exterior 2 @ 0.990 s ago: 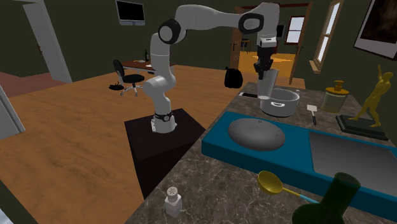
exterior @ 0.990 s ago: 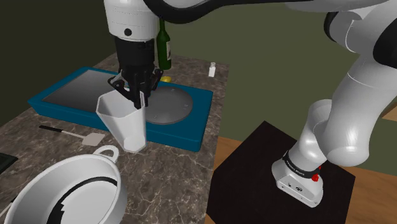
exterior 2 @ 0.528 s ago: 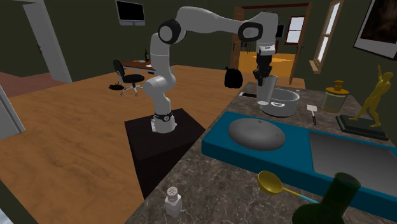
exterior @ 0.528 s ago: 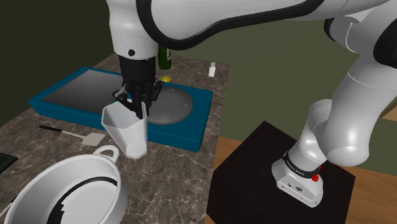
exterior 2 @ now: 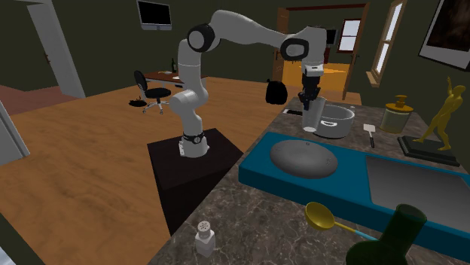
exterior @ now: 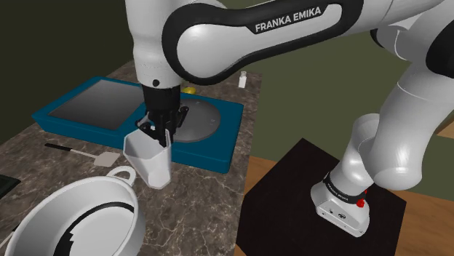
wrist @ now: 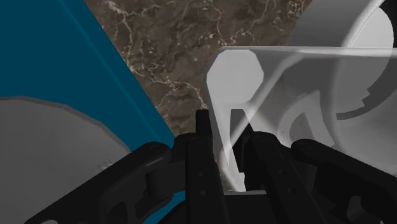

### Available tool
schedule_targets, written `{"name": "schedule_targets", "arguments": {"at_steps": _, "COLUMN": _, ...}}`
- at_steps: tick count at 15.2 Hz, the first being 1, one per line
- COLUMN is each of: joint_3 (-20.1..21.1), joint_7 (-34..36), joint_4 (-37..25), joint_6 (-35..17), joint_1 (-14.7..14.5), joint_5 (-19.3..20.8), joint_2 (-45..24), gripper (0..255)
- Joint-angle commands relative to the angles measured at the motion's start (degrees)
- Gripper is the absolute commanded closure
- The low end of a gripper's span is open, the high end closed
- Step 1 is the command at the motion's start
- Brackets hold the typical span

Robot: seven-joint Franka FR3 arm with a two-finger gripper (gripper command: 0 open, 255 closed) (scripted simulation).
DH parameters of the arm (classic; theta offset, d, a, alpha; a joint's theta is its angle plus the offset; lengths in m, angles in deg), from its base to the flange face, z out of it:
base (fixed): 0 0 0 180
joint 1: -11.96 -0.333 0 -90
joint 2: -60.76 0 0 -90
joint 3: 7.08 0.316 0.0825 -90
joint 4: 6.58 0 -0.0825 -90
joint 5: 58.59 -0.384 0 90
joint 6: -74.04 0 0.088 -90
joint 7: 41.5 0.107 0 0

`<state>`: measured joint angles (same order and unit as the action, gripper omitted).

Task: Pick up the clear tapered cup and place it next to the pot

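The tapered cup (exterior: 150, 161) is a pale, see-through white and stands upright between the blue tray and the pot. My gripper (exterior: 158, 129) reaches down from above, shut on the cup's rim wall. The cup's base is at or just above the marble counter; I cannot tell if it touches. The big grey pot (exterior: 73, 218) sits close by, toward the shoulder view's lower left. In the second exterior view the cup (exterior 2: 310, 117) hangs under the gripper (exterior 2: 307, 98) right beside the pot (exterior 2: 337, 122). In the wrist view the gripper (wrist: 232, 156) clasps the cup (wrist: 236, 75) wall, with the pot (wrist: 359, 76) just beyond.
A blue tray (exterior: 225, 142) with a grey round disc (exterior: 190, 122) lies behind the cup. A spatula (exterior: 84, 151) rests on the counter (exterior: 204, 211). A small shaker (exterior: 242, 79) stands at the far edge. The black stand (exterior: 305, 196) sits beyond the counter's edge.
The gripper has carried the cup downward and a little toward the shoulder view's right, lowering it close to the counter beside the pot. The grip has stayed shut.
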<state>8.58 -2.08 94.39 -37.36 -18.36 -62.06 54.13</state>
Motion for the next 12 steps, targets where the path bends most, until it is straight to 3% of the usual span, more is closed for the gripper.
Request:
{"name": "schedule_targets", "arguments": {"at_steps": 1, "joint_3": 0.1, "joint_7": 0.1, "joint_4": 1.4, "joint_6": -1.6, "joint_1": -0.1, "joint_5": 0.0, "joint_2": -0.2, "gripper": 255}}
{"name": "schedule_targets", "arguments": {"at_steps": 12, "joint_3": 0.0, "joint_7": -0.2, "joint_4": 6.8, "joint_6": -8.7, "joint_1": -0.2, "joint_5": 0.4, "joint_2": -1.9, "gripper": 255}}
